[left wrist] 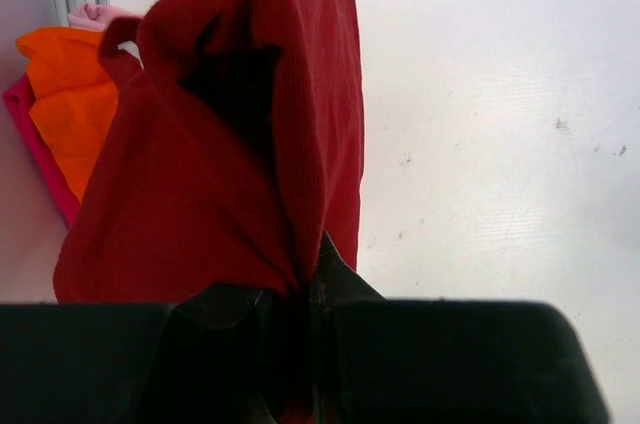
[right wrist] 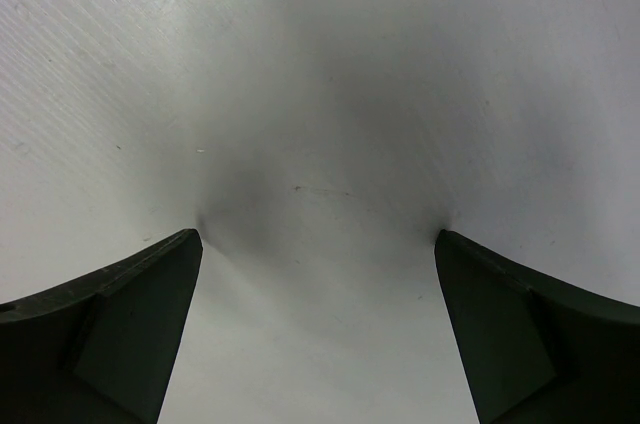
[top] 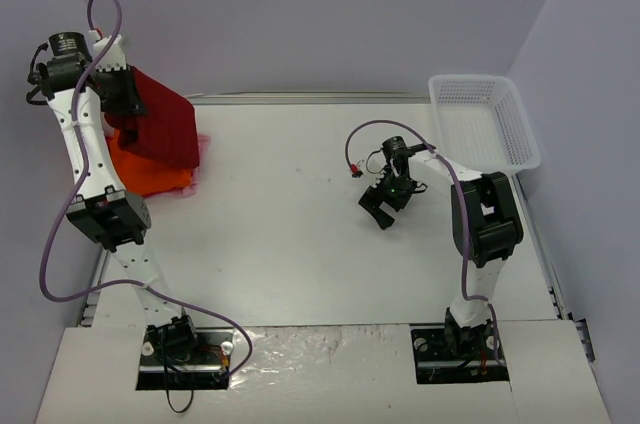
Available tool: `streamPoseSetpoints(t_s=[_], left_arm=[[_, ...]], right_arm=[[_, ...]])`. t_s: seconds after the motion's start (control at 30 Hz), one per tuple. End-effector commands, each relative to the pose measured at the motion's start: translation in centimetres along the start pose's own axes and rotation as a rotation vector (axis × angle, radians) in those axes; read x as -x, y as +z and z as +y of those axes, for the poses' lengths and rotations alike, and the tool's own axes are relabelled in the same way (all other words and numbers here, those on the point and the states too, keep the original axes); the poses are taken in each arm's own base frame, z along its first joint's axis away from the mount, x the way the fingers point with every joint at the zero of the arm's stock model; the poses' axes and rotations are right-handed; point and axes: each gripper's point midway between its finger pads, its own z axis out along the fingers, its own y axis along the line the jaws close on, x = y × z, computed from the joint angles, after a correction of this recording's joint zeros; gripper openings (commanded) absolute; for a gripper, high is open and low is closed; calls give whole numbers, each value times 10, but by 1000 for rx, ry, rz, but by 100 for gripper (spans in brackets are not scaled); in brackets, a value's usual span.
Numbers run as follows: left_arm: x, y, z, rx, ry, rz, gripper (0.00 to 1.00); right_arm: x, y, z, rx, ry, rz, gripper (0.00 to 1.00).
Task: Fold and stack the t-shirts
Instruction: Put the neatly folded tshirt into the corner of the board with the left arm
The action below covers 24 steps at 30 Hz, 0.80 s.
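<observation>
While the left claw (left wrist: 298, 294) is clamped shut on a fold of the dark red shirt (left wrist: 220, 194), that shirt hangs lifted above the far-left corner of the tabletop (top: 300, 244). Behind it lies the orange shirt (left wrist: 70, 94), bunched, with a scrap of hot pink shirt (left wrist: 95, 14) showing at its far edge. Right claw (top: 385, 206): spread wide, holding nothing, low over bare tabletop. White basket (top: 485, 124): far-right corner, well apart from the shirts.

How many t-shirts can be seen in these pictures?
3. The dark red t-shirt hangs from the left gripper, far left of the table; the orange t-shirt lies beneath it; the pink t-shirt peeks out under both. More may be hidden.
</observation>
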Motion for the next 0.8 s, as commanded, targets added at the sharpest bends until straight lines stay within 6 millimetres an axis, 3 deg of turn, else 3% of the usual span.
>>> streamPoseSetpoints(t_s=[0.0,0.5,0.77], left_arm=[[11,-32,2,48,44,-67,2],[-35,3,62,168,40,117,2],[-40,15,106,341,89,135,2]], right_arm=[[-24,20,15,66,29,97,100],[-33,30,15,73,39,140,100],[-37,34,16,75,40,158,100]])
